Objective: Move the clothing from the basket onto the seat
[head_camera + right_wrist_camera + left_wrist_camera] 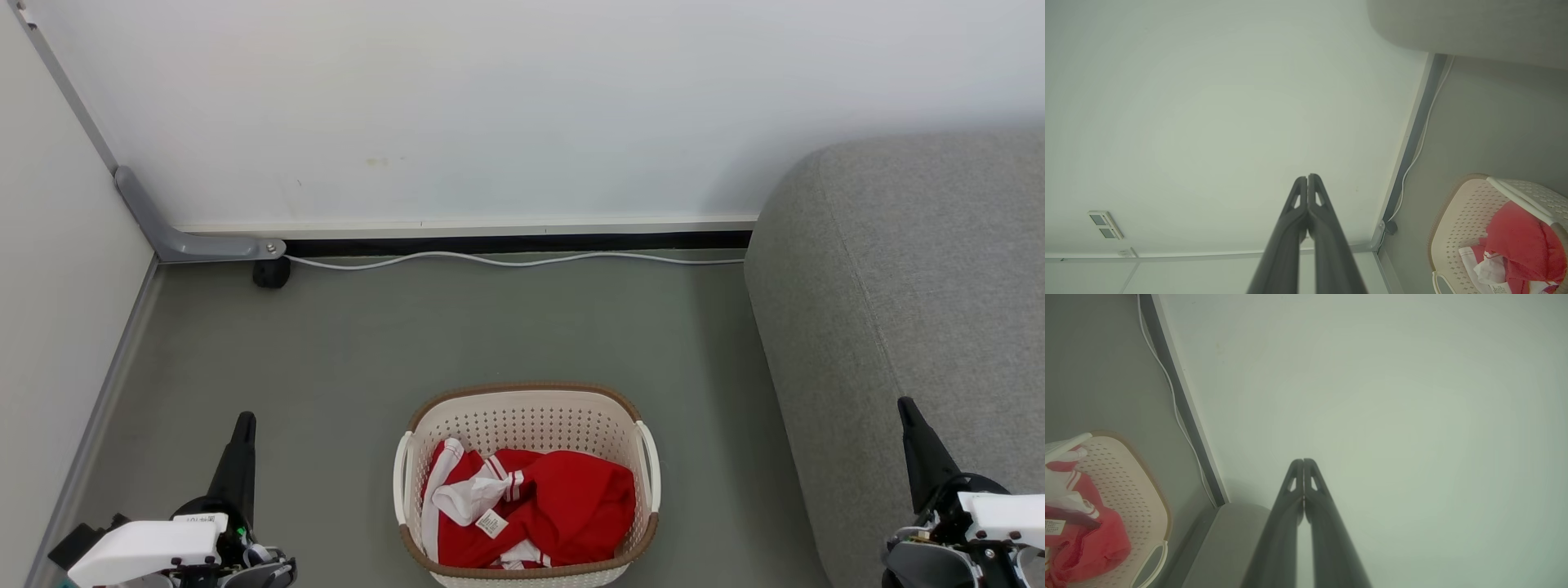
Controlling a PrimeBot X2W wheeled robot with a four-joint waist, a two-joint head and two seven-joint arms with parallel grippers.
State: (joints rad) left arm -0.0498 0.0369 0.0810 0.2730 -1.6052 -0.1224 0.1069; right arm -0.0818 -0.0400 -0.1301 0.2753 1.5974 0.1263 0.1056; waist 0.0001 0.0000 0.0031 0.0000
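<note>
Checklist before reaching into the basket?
1. Red clothing inside the laundry basket: ok.
2. Basket upright: ok.
3. Left gripper opened for a grasp: not ok, shut, off to the basket's left.
4. Right gripper opened: not ok, shut, in front of the sofa.
5. Grey sofa to the basket's right: ok.
6. Garment count: cannot tell.

red white-striped clothing (563, 506) crumpled inside cream perforated basket (522, 420) on floor, grey seat (906, 286) just beside
</note>
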